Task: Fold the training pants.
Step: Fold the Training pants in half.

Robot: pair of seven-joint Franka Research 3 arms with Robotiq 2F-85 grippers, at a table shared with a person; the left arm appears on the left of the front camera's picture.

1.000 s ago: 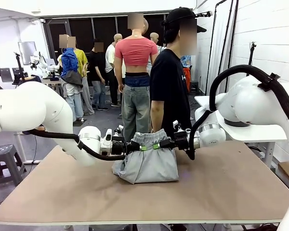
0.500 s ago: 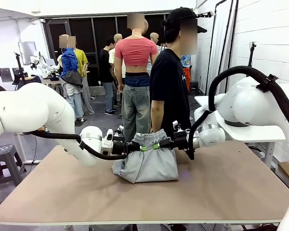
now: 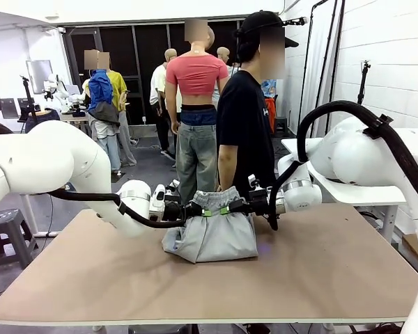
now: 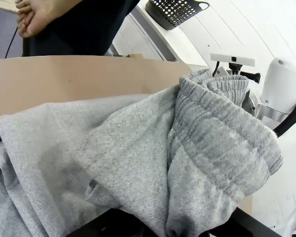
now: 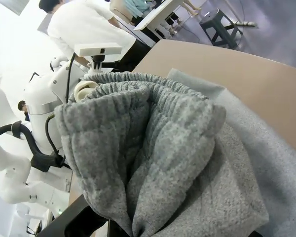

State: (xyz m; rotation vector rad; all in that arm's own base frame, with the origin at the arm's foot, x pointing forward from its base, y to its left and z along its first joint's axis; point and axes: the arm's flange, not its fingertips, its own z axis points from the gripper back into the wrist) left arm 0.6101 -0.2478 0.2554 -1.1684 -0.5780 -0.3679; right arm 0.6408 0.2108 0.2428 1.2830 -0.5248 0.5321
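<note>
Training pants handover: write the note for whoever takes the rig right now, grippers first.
Left gripper: shut on the training pants, at the waistband's left end.
Right gripper: shut on the training pants, at the waistband's right end.
Pants: waistband end lifted off the table between the two grippers, the rest bunched on the tabletop below, near the far middle. A person stands at the far edge, hands off the cloth.
Done: both ends of the waistband gripped and raised.
Left: lay the held end over to make the fold, release, flatten.
</note>
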